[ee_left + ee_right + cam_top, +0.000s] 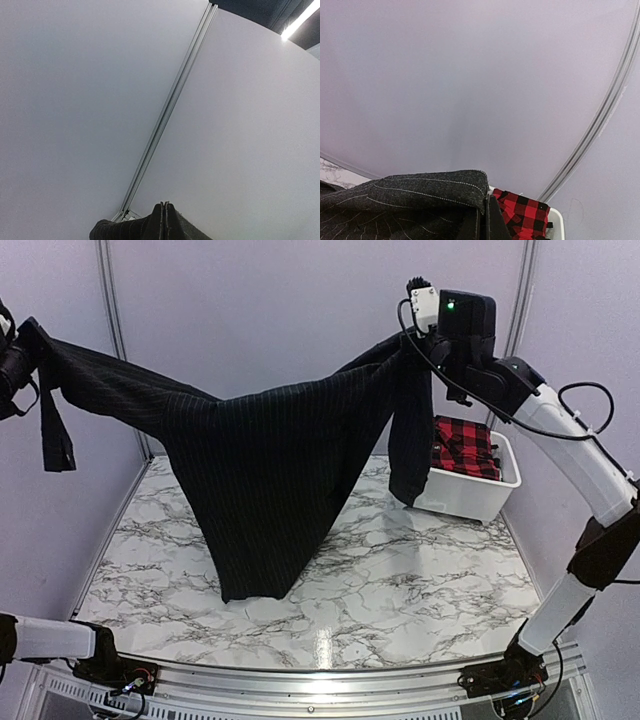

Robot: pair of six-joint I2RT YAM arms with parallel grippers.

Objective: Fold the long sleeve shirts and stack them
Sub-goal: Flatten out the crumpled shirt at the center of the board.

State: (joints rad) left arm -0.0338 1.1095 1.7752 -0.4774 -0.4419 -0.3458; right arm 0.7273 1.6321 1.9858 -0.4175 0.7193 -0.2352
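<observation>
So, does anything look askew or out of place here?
The black shirt hangs lopsided between the left gripper and right gripper: its low corner reaches the table, and a sleeve dangles by the bin.

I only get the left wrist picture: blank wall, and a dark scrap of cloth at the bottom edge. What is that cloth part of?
Observer: From overhead, it is a black pinstriped shirt strung in the air between the left hand and the right hand.
Operator: Is it hanging clear of everything?
Observer: No, its lowest hem seems to touch the marble table near the middle.
Operator: Any other clothes about?
Observer: A red-and-black plaid shirt lies in a white bin at the far right of the table.
</observation>
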